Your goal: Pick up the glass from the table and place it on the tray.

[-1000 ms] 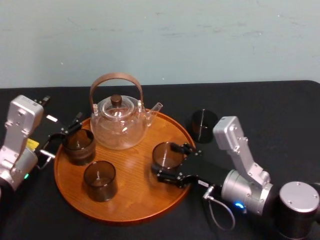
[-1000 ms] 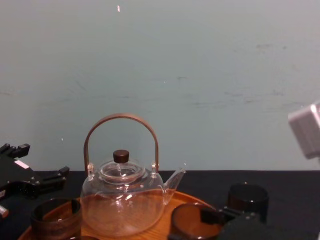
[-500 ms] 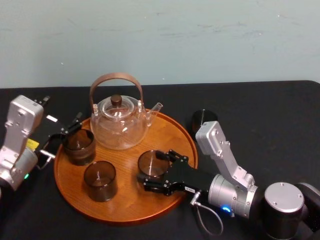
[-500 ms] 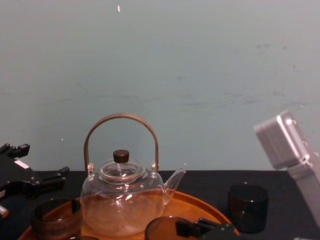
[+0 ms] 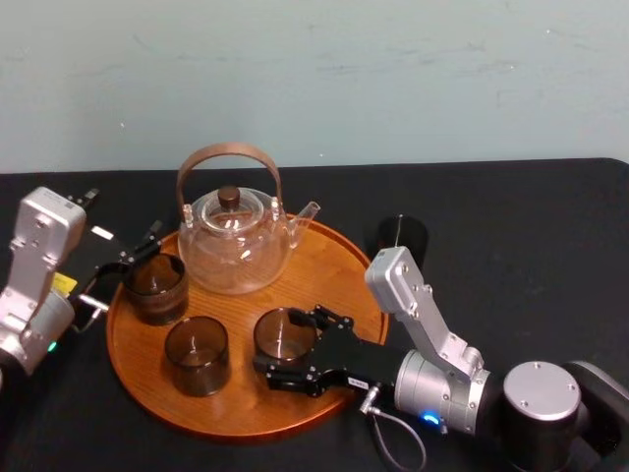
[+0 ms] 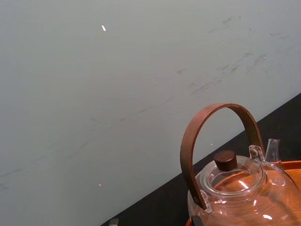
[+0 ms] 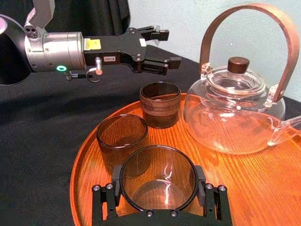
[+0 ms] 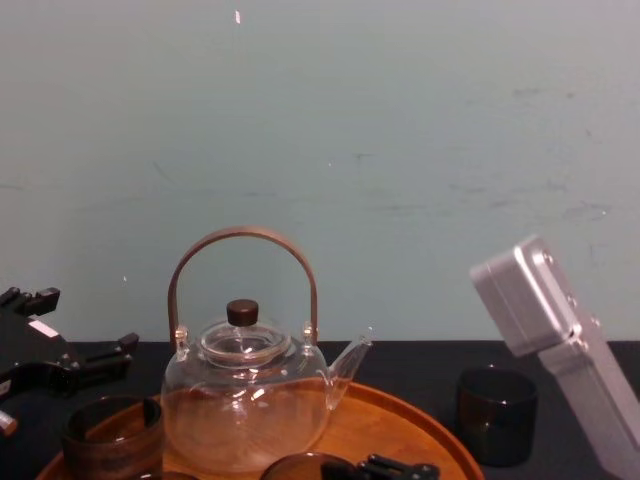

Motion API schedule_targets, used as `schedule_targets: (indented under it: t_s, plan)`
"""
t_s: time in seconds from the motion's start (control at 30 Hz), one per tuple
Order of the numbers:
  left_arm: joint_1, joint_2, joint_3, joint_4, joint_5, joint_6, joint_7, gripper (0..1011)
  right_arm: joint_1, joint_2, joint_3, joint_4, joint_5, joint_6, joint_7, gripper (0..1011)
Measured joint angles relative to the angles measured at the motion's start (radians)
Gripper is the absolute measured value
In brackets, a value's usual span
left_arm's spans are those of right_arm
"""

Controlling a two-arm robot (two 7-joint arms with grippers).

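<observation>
My right gripper (image 5: 283, 344) is shut on a dark smoked glass (image 5: 284, 334) low over the front middle of the round orange-brown wooden tray (image 5: 329, 267). In the right wrist view the fingers (image 7: 106, 201) press both sides of the glass (image 7: 159, 175). I cannot tell whether it touches the tray (image 7: 254, 183). My left gripper (image 5: 133, 258) waits open at the tray's left rim, just behind another glass (image 5: 154, 287), with nothing between its fingers (image 7: 160, 62).
A clear glass teapot (image 5: 234, 241) with a brown handle stands at the back of the tray. Another glass (image 5: 197, 355) sits at the tray's front left, close to the held one. A dark glass (image 5: 401, 242) stands on the black table right of the tray.
My right gripper has carried the glass leftward and toward me across the tray, from its right side to the front middle. The left arm has not moved.
</observation>
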Motion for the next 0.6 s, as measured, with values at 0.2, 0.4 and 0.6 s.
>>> schedule_targets:
  t_s: [0.2,0.4,0.6]
  plan:
    - [0.000,0.000,0.000,0.000,0.000,0.000,0.000,1001,0.003,-0.001,-0.004,0.008,0.010,0.011,0.002,906]
    - [0.000,0.000,0.000,0.000,0.000,0.000,0.000,1001,0.004,-0.004,-0.004,0.017,0.029,0.029,0.003,906]
    - [0.000,0.000,0.000,0.000,0.000,0.000,0.000,1001,0.005,-0.006,-0.006,0.022,0.036,0.042,0.001,906]
